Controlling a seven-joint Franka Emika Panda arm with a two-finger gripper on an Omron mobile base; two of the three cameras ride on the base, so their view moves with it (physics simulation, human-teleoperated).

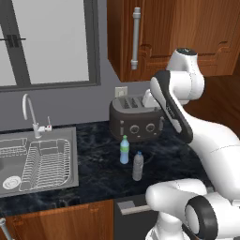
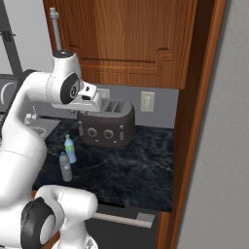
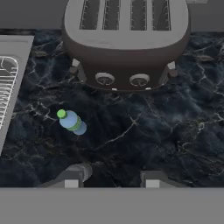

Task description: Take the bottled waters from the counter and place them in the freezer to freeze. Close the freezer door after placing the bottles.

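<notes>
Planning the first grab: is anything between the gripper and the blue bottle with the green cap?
Nothing visible. The gripper hangs above the counter; bare stone lies between it and the blue bottle. The toaster sits behind.

1. Showing even, soft, rendered light in both base views, with no glare.
2. Casting only faint shadows beside the bottles on the dark tabletop.
3. Looking dimmer and greyer in the hand view.
4. Appearing slightly soft and coarse throughout, edges undistorted.
</notes>
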